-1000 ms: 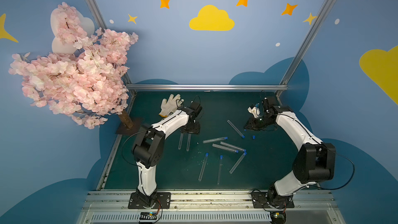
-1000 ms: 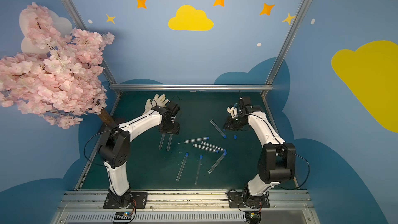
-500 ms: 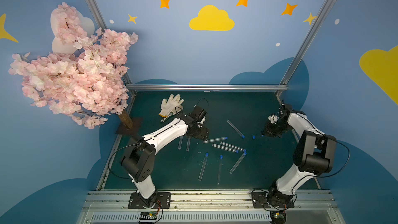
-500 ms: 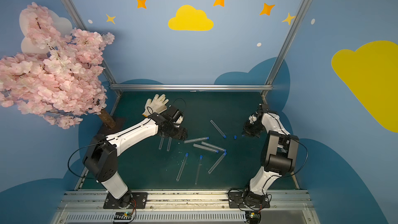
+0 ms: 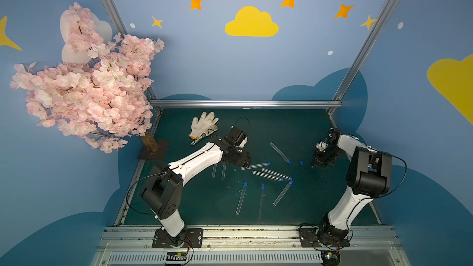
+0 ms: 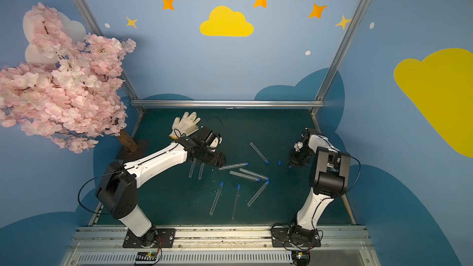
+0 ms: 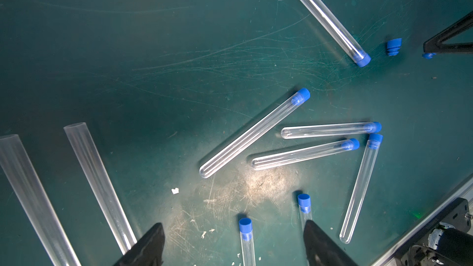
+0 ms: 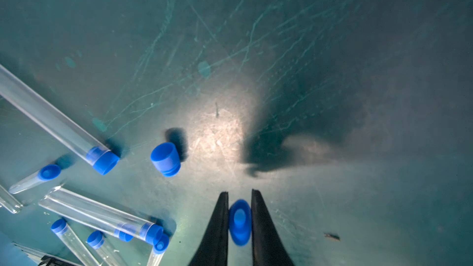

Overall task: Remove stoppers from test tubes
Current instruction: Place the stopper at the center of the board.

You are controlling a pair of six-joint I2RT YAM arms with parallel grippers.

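Several clear test tubes with blue stoppers lie scattered mid-mat. Two tubes without stoppers lie side by side next to my left gripper. That gripper hangs open over the mat with nothing between its fingers; a stoppered tube's end lies below the gap. My right gripper is shut on a blue stopper low over bare mat at the right. Another loose stopper lies on the mat beside a stoppered tube.
A white glove lies at the back left of the green mat. A pink blossom tree stands on a dark base at the left edge. Aluminium rails frame the mat.
My left gripper has opened wider and moved right, from the two bare tubes towards the stoppered ones. My right gripper, still shut, has swung out to the right.
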